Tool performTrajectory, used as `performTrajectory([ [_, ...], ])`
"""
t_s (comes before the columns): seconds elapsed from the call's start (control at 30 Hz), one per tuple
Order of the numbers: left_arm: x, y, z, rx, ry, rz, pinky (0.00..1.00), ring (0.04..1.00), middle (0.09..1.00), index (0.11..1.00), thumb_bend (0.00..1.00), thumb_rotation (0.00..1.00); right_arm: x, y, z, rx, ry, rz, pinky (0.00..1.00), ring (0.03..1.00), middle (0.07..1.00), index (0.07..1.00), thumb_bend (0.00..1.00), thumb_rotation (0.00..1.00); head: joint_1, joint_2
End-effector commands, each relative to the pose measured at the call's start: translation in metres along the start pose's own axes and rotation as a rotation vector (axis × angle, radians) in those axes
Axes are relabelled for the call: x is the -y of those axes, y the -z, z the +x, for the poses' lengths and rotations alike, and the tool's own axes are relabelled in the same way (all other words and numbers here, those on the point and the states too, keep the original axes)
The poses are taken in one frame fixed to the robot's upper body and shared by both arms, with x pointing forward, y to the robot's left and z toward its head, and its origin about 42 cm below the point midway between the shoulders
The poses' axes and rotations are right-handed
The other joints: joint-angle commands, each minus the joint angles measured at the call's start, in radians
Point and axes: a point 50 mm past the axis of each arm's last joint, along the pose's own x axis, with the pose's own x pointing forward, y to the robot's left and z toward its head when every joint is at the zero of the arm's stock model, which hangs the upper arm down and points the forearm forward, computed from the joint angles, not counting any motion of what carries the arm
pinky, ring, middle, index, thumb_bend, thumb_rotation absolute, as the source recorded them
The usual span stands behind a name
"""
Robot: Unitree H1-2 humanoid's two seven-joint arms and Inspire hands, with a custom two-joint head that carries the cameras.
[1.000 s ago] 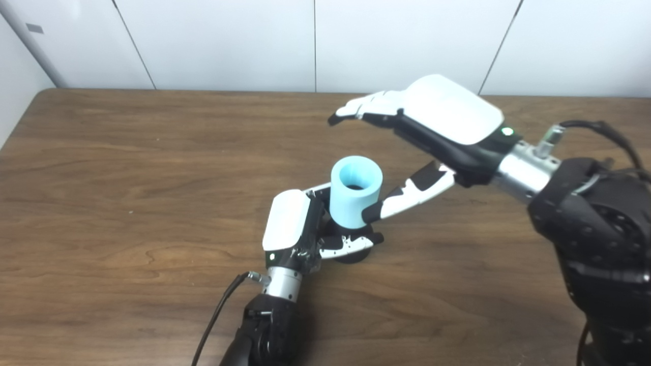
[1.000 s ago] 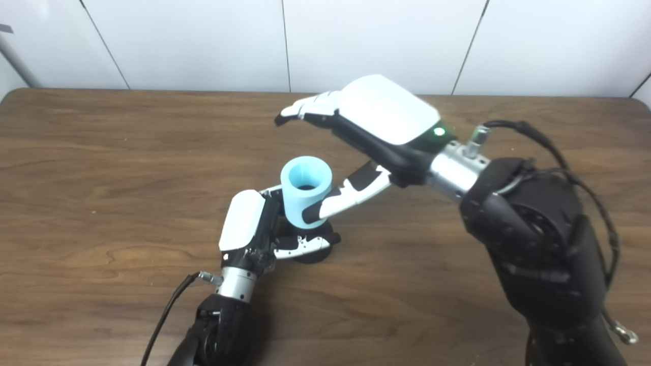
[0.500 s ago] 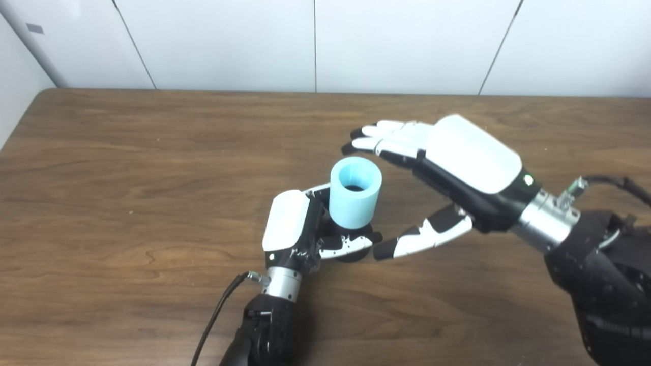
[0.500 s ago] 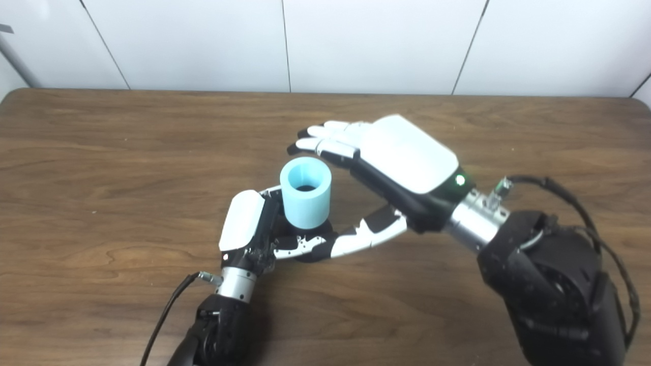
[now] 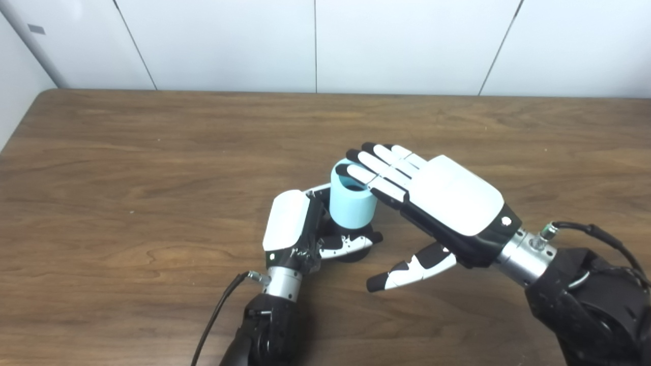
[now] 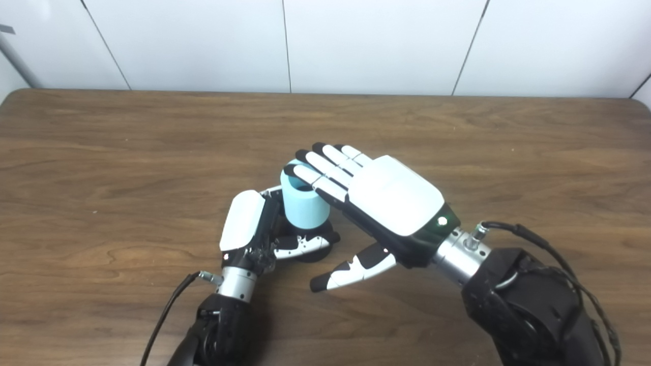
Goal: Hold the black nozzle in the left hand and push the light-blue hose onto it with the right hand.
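Note:
The light-blue hose (image 5: 351, 208) stands upright as a short tube on the black nozzle (image 5: 356, 249), whose base rests on the table. My left hand (image 5: 292, 229) is shut on the nozzle at its base, thumb across the front. My right hand (image 5: 432, 203) is open and flat, fingers straight, lying over the hose's top rim, with its thumb (image 5: 407, 269) spread low to the right. The hose's opening is partly hidden under the fingers. The same shows in the right eye view, with the hose (image 6: 302, 206) under my right hand (image 6: 376, 198).
The brown wooden table (image 5: 127, 168) reaches to a white panelled wall at the back. A black cable (image 5: 216, 315) runs from my left wrist toward the bottom edge.
My right hand came down and toward me from above and right of the hose, its fingers flattening onto the hose's top. The left hand and nozzle stayed still.

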Motion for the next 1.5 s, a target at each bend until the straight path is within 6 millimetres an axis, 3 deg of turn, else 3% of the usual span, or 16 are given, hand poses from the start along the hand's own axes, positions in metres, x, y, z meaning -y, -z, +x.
performTrajectory([
  [0.0, 0.015, 0.008, -0.007, -0.055, 0.062, 0.007, 0.49, 0.516, 0.504, 0.48, 0.52, 0.0, 0.008, -0.002, -0.004, 0.015, 0.05, -0.037, 0.96, 1.0, 1.0, 0.979, 0.6, 0.76, 0.001, 0.001],
  [0.07, 0.015, 0.008, -0.007, -0.055, 0.063, 0.008, 0.49, 0.513, 0.505, 0.48, 0.52, 0.0, 0.005, -0.003, -0.006, 0.011, 0.038, -0.04, 0.98, 1.0, 1.0, 0.985, 0.59, 0.79, -0.001, 0.0],
  [0.43, 0.015, 0.006, -0.006, -0.055, 0.066, 0.011, 0.5, 0.527, 0.501, 0.481, 0.52, 0.0, -0.004, -0.002, -0.014, 0.018, 0.021, 0.002, 0.94, 0.993, 0.973, 0.928, 0.59, 0.76, 0.001, 0.006],
  [0.77, 0.015, 0.006, -0.006, -0.051, 0.061, 0.019, 0.5, 0.525, 0.489, 0.484, 0.52, 0.0, -0.012, -0.003, -0.017, 0.024, -0.02, -0.014, 0.9, 0.934, 0.925, 0.872, 0.59, 0.79, -0.002, 0.011],
  [1.13, 0.013, 0.002, -0.007, -0.049, 0.066, 0.013, 0.52, 0.534, 0.5, 0.481, 0.52, 0.0, -0.023, -0.007, -0.013, 0.013, -0.12, -0.012, 0.92, 0.955, 0.938, 0.871, 0.59, 0.83, -0.004, 0.019],
  [1.47, 0.012, 0.001, -0.007, -0.051, 0.069, 0.025, 0.52, 0.532, 0.519, 0.468, 0.52, 0.0, -0.031, -0.008, -0.013, 0.003, -0.176, 0.003, 0.91, 0.944, 0.925, 0.869, 0.6, 0.79, -0.004, 0.022],
])
